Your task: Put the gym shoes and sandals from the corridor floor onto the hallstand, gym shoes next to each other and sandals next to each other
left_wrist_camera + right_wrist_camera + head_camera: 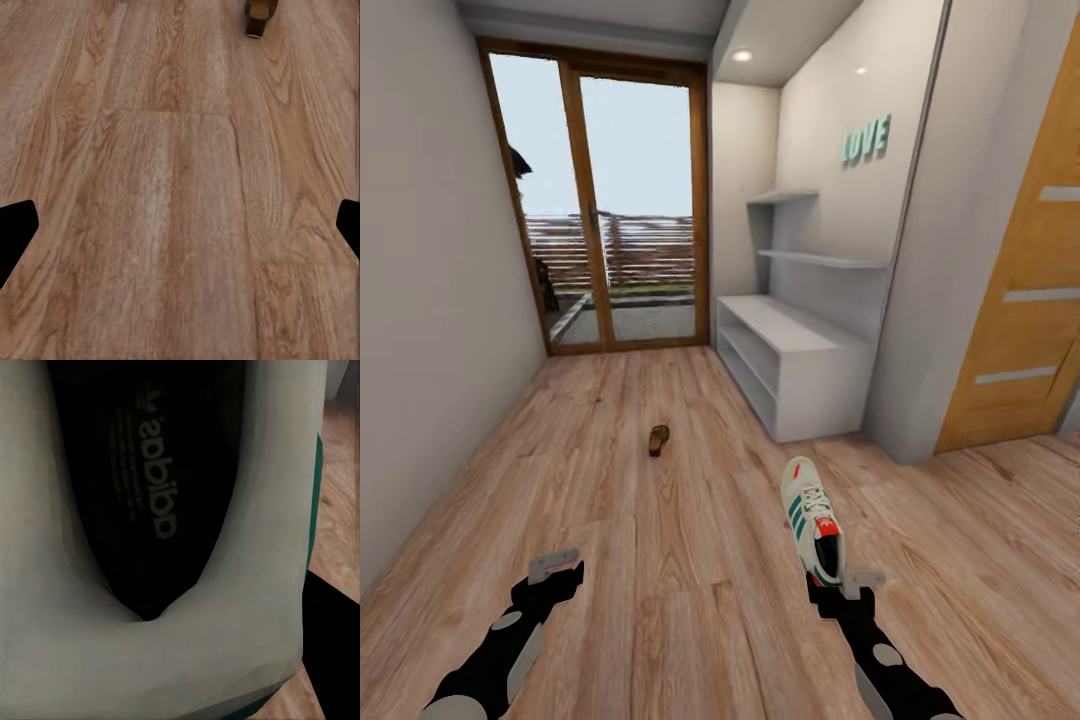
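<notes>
A cream-white gym shoe (812,520) with green stripes and a red tongue tab hangs above the corridor floor (660,560), toe pointing away from me. My right gripper (842,585) is shut on its heel; the right wrist view looks into the shoe's dark insole (150,487), with one black finger (334,649) outside the heel wall. One dark-brown sandal (658,440) lies on the planks further ahead and also appears in the left wrist view (260,15). My left gripper (555,568) hovers low over bare floor, open and holding nothing, its fingertips (15,232) wide apart. The hallstand (790,345) stands ahead right.
Glass doors with a wooden frame (625,200) close the corridor's far end. A grey wall (420,350) runs along the left. A wooden door (1030,300) stands at the right, behind a wall corner (920,380) beside the hallstand.
</notes>
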Motion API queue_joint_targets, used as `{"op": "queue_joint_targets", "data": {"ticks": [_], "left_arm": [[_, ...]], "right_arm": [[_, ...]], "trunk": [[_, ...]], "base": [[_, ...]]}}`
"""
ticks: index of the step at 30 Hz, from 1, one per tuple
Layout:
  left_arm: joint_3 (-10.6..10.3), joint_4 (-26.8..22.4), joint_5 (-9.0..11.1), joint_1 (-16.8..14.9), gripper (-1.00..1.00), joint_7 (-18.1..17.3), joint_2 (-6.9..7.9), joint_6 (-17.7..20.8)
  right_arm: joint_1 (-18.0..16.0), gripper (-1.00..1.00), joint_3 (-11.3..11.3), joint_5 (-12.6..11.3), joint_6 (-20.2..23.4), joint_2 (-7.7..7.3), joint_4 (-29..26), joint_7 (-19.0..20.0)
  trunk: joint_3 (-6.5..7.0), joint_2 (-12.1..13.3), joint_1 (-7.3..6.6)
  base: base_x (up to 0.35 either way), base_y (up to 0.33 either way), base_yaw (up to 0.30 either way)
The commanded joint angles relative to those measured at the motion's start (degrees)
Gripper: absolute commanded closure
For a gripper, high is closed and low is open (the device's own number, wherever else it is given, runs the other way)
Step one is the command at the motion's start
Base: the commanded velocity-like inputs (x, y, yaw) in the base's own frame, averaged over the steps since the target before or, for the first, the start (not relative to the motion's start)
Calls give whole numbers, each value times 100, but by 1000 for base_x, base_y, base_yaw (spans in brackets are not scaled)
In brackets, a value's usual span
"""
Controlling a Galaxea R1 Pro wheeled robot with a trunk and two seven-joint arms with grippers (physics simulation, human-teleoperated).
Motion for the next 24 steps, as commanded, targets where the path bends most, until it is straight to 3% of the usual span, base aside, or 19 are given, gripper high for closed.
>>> {"op": "queue_joint_targets", "data": {"ticks": [1,24], "left_arm": [[9,4,-1,-2,-100,1,-1,-19],[9,4,-2,-2,-100,5,-1,-19]], "right_arm": [[-5,100,2,1,-18,0,5,-7],[-5,100,2,0,-18,0,5,-12]], "trunk": [[-3,-2,2],[1,-2,2]], "base": [[342,106,-160],[341,112,-12]]}}
